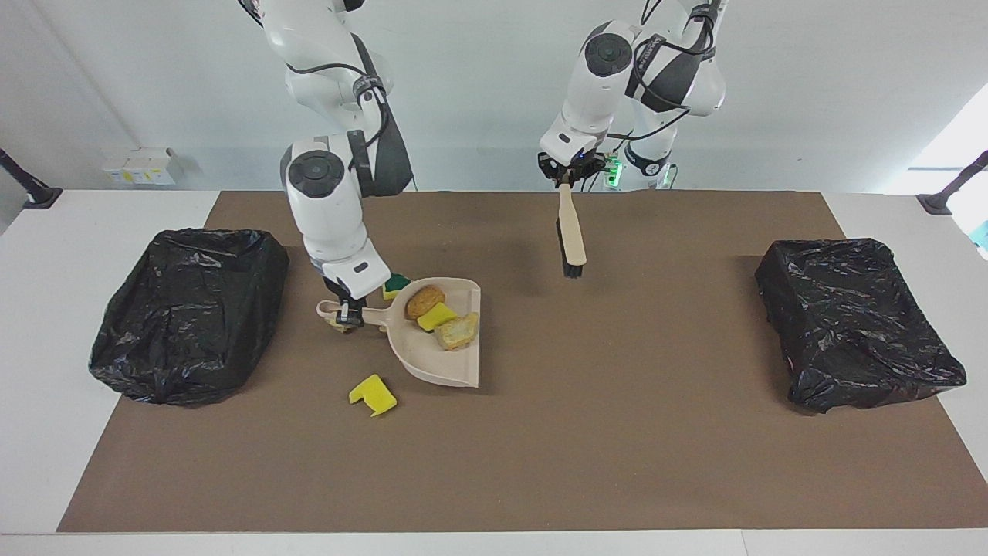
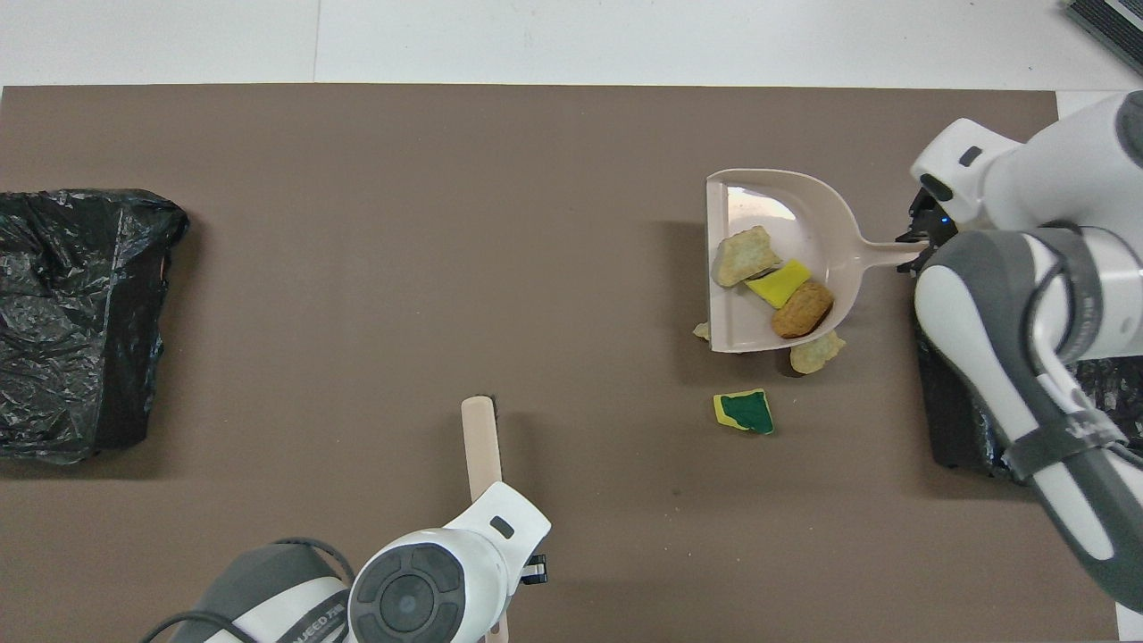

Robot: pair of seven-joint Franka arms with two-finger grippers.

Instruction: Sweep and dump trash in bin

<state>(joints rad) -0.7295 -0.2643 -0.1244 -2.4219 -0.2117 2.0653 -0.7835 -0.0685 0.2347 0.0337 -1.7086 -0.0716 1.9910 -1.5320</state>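
Your right gripper (image 1: 346,313) is squeezing shut on the handle of the dustpan (image 1: 440,363) and holding it up in the air, just beside the black bin (image 1: 185,309) at the right arm's end of the table. Three bits of trash (image 1: 438,316) are riding in the dustpan. A yellow piece (image 1: 373,394) is lying alone on the brown mat (image 1: 617,432), and a green-topped piece (image 2: 744,412) is lying nearer to the robots. One lump (image 2: 815,354) is peeking out from under the dustpan, so you are seeing only part of it.

Your left gripper (image 1: 569,179) is clamping shut on the brush (image 1: 571,235), which is hanging down over the mat's edge by the robots. The middle of the mat is giving you lots of room. The other bin (image 1: 849,324) is sitting well apart.
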